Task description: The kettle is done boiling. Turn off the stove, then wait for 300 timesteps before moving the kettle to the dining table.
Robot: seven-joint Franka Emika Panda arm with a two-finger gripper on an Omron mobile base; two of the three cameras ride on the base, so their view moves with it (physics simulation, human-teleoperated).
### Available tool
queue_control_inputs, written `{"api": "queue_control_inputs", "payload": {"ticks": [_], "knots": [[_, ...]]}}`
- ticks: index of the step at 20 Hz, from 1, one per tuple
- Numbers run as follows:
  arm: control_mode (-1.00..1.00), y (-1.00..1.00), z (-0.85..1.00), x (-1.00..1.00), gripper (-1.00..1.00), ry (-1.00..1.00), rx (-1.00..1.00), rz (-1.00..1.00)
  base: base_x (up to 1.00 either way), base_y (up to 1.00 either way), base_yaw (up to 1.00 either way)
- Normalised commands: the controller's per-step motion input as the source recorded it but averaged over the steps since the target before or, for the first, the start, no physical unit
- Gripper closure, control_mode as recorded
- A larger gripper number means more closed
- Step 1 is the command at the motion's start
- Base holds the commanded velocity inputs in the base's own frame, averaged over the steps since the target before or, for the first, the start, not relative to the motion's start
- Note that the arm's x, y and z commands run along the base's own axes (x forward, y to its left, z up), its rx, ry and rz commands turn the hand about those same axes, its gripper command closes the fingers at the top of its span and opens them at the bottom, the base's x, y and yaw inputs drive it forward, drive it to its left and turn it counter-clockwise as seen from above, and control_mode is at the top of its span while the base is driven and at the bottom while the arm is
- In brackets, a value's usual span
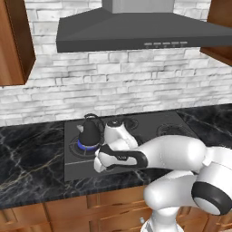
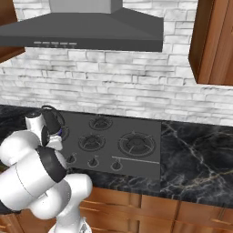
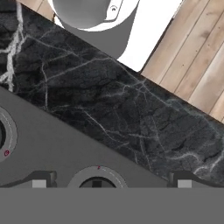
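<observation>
- Kettle (image 1: 90, 131) seated on the left burner of the stove (image 1: 149, 124), left of centre in the left base view; blue flame ring visible under its base.
- Same kettle (image 2: 52, 119) at the left edge of the right base view, partly hidden behind the white arm.
- End effector (image 3: 111, 181) pointed down over the stove's front edge, fingers set wide apart with nothing between them; tips at lower left and lower right of the hand view.
- Round knob (image 3: 97, 179) at bottom centre of the hand view, between the two fingertips; contact cannot be told.
- Second knob (image 3: 5, 135) partly visible at the left edge of the hand view.
- Kettle behind the wrist in the left base view, near but apart from the hand.
- Kettle upright, wire handle arched over the top; spout directed toward the left of the frame in the left base view. Body round, no clear long axis.
- Black veined tabletop (image 3: 131, 113) running diagonally across the hand view; wooden floor (image 3: 197, 57) at upper right.
- Grey range hood (image 1: 136, 27) in the upper part of the left base view, white brick wall (image 1: 113, 86) behind the stove.
</observation>
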Motion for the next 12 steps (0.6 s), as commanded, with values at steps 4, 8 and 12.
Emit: {"api": "queue_control_inputs", "payload": {"ticks": [4,8,12], "knots": [[-1.0,0.1,-0.16,0.14,-1.0,0.0,0.0,0.0,0.0,0.0,0.0],[-1.0,0.18,-0.12,0.12,-1.0,0.0,0.0,0.0,0.0,0.0,0.0],[-1.0,0.09,-0.09,0.11,-1.0,0.0,0.0,0.0,0.0,0.0,0.0]]}}
